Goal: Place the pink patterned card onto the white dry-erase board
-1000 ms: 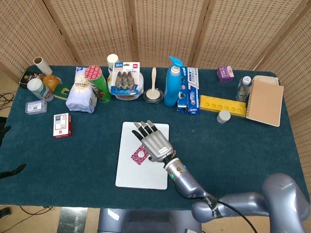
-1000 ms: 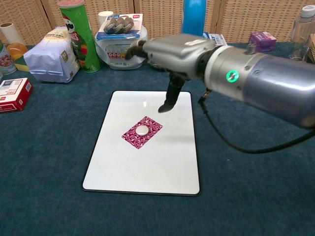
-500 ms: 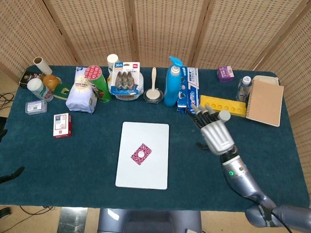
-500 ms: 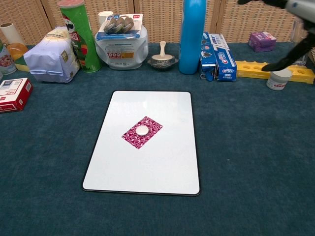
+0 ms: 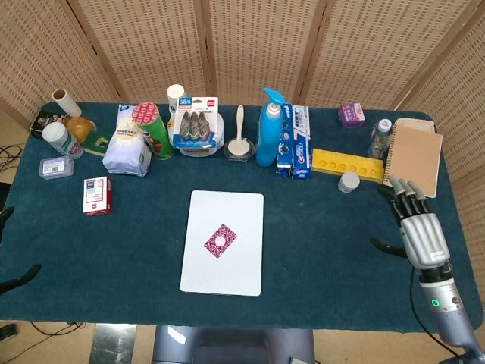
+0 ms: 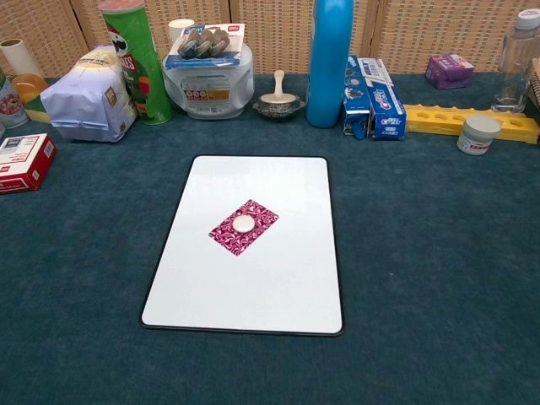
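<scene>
Lying on the white board (image 6: 253,278), pink card (image 6: 244,226), right hand (image 5: 415,227) released, left hand partly seen, blue bottle (image 6: 331,59) behind.

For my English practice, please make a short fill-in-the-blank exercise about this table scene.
1. The pink patterned card lies on the white ____.
2. A small round ____ disc sits on the card.
3. The right hand holds ____.
4. The tall bottle behind the board is ____.

Missing words: board; white; nothing; blue
</scene>
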### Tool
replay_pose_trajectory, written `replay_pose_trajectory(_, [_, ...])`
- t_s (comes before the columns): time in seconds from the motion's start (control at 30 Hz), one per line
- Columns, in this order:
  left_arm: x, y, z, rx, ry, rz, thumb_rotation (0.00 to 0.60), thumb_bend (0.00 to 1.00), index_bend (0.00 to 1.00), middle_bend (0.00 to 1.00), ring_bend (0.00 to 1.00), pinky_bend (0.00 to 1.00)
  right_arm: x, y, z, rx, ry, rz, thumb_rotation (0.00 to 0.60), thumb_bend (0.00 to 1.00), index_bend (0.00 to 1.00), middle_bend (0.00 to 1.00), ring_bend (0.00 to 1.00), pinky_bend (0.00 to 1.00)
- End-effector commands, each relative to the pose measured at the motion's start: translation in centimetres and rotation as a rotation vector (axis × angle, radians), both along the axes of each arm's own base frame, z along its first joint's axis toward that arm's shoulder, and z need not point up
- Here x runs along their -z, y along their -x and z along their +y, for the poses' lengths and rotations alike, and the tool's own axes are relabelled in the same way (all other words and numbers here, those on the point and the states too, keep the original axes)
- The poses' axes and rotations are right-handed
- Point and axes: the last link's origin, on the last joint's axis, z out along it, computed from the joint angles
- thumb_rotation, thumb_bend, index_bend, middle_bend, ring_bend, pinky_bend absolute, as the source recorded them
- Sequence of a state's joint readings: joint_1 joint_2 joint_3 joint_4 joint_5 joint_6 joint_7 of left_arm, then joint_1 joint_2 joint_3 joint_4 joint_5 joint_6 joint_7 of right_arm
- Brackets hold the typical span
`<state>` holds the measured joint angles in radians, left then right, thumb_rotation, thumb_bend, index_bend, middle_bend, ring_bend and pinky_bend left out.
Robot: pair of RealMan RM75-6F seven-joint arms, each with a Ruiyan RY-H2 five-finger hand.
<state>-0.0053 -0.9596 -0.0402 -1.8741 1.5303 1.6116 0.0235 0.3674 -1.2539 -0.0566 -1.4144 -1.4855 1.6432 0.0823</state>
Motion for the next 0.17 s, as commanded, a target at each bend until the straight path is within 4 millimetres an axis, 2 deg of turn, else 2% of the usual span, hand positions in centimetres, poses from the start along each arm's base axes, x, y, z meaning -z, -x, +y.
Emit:
replay_pose_trajectory(0.03, [0.13,0.05,0.11,-0.006,0.006,0.005,0.6,0.12,0.0,0.0,0.0,0.04,-0.17,0.33,1.75,0.032,0.001,0.012,0.539,0.0,0.1,0.0,0.0,0.0])
replay_pose_trajectory(0.17, [0.01,0.12,0.28,-0.016,-0.001,0.001,0.6,0.12,0.0,0.0,0.0,0.04,0.16,0.54,2.3,0.059,0.011,0.0,0.542,0.0,0.09,0.0,0.0,0.0])
